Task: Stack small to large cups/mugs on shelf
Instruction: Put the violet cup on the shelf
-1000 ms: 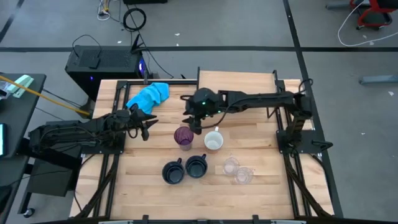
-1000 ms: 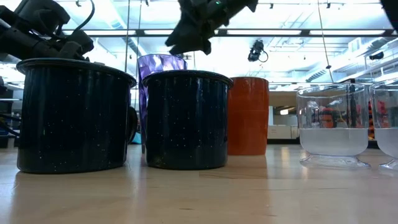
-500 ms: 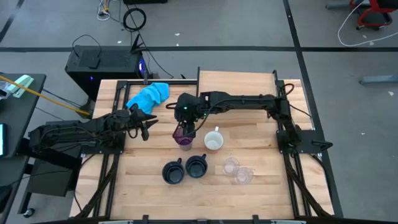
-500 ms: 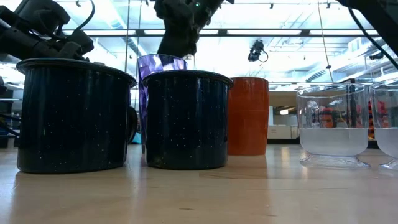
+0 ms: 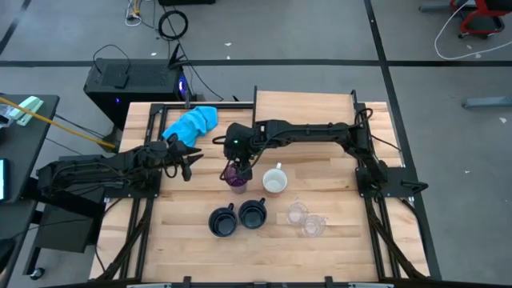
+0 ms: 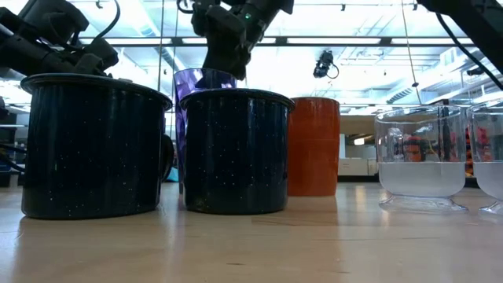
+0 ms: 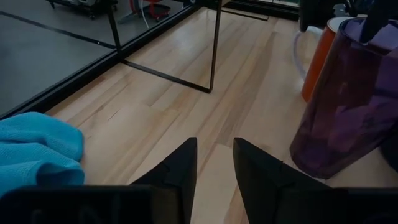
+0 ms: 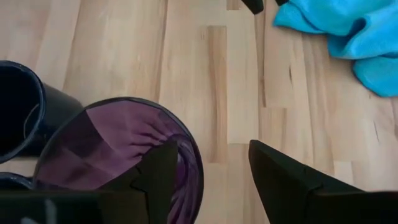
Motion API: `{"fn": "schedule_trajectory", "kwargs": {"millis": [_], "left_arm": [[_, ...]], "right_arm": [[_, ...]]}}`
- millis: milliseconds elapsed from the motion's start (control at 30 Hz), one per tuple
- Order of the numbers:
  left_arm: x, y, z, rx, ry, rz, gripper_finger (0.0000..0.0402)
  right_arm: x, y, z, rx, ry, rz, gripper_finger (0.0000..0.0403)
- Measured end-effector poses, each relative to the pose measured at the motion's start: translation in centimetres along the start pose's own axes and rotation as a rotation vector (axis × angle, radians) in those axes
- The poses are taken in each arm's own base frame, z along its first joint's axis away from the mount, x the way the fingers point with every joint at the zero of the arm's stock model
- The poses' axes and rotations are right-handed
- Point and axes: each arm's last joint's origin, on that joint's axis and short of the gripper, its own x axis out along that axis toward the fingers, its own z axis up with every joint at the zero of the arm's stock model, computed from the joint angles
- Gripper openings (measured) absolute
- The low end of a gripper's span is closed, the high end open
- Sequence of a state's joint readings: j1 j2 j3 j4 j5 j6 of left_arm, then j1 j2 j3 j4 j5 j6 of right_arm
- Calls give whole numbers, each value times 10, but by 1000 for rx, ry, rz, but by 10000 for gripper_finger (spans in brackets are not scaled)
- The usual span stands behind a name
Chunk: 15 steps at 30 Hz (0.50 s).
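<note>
The translucent purple tumbler stands upright on the tabletop, left of the orange mug. Two dark navy mugs and two small clear cups stand nearer the front edge. My right gripper is open above the tumbler, one finger inside it and one outside its rim. My left gripper is open and empty at the table's left, left of the tumbler. The light wood shelf is at the back. My right gripper comes from above, pointing down, with one finger inside the tumbler and the other outside, the rim between them. I cannot tell whether either finger touches the rim. The tumbler stands upright on the table.
A bright blue cloth lies at the back left, beside the shelf's thin black uprights. The navy mugs stand close in front of the tumbler. Bare wood lies between my left gripper and the tumbler.
My right gripper has moved toward the table's left edge and down, from just behind and above the purple tumbler to it, and one finger now reaches inside the rim. The tumbler and the other cups have kept their places.
</note>
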<state>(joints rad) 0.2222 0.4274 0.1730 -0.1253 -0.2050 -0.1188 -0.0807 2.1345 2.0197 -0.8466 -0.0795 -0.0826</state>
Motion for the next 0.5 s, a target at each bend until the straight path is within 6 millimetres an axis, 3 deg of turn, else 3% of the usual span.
{"fn": "schedule_trajectory", "kwargs": {"millis": [500], "left_arm": [[0, 0, 0, -6, 0, 0, 114]], "right_arm": [[21, -2, -9, 27, 76, 16, 200]]}}
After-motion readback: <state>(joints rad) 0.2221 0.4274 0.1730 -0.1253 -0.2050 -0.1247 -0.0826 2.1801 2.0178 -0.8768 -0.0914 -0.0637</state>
